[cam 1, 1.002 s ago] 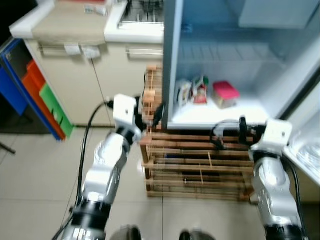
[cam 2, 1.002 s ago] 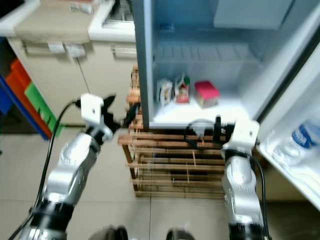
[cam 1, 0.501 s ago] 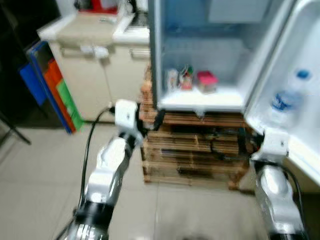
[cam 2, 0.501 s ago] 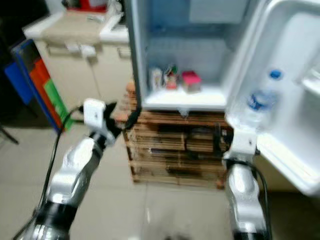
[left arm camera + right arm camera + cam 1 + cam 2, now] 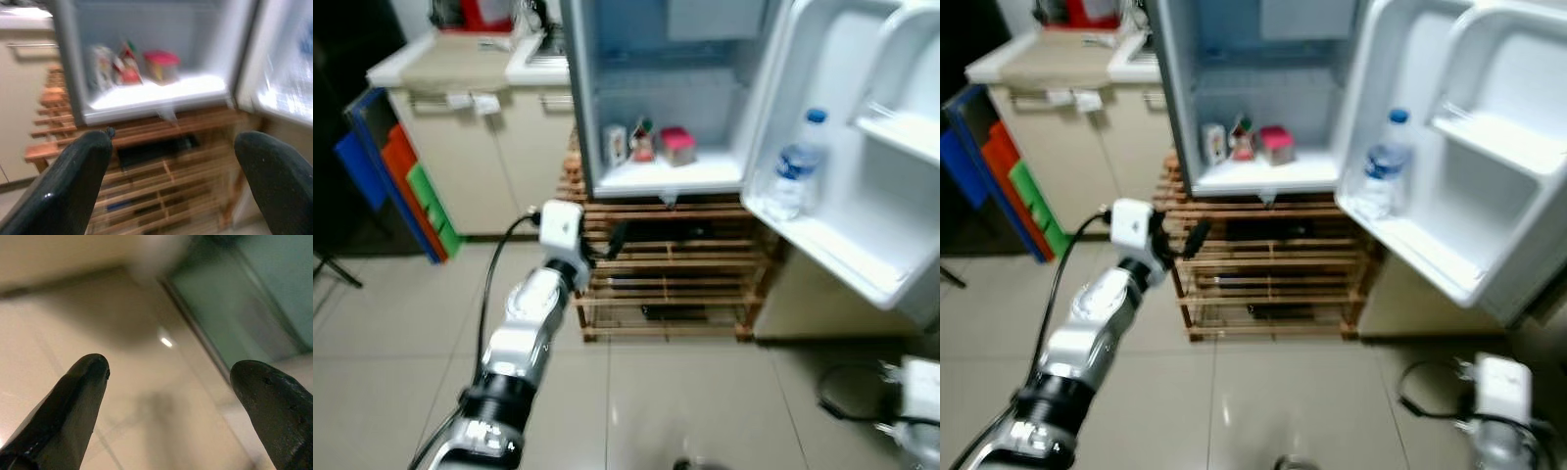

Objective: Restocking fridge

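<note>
Now: fridge [image 5: 656,59] stands open on a wooden rack [image 5: 675,284], door [image 5: 862,147] swung wide to my right. On the shelf [image 5: 666,176]: a carton [image 5: 615,145], a small pack [image 5: 641,142], a red-lidded box [image 5: 678,145], close together. One water bottle [image 5: 798,166] stands upright in the door's lower bin.

Left gripper [image 5: 607,240] is raised in front of the rack, just below the shelf edge, fingers [image 5: 73,181] spread, nothing between them. Right gripper [image 5: 166,382] hangs low over the tiled floor [image 5: 705,411], fingers apart, empty. Its wrist [image 5: 1500,392] shows low at my right, cable trailing beside it.

Judgement: I carry nothing to stock, so the job is at an early or between-items stage.

Risks:
- Door juts into my right side; a right-arm swing up could strike its lower bin and topple the bottle.
- Left fingers sit near the rack slats; a forward reach could snag them.
- Shelf items are bunched; pushing anything in carelessly could knock the carton over.
- Views are blurred, so depth is uncertain.
</note>
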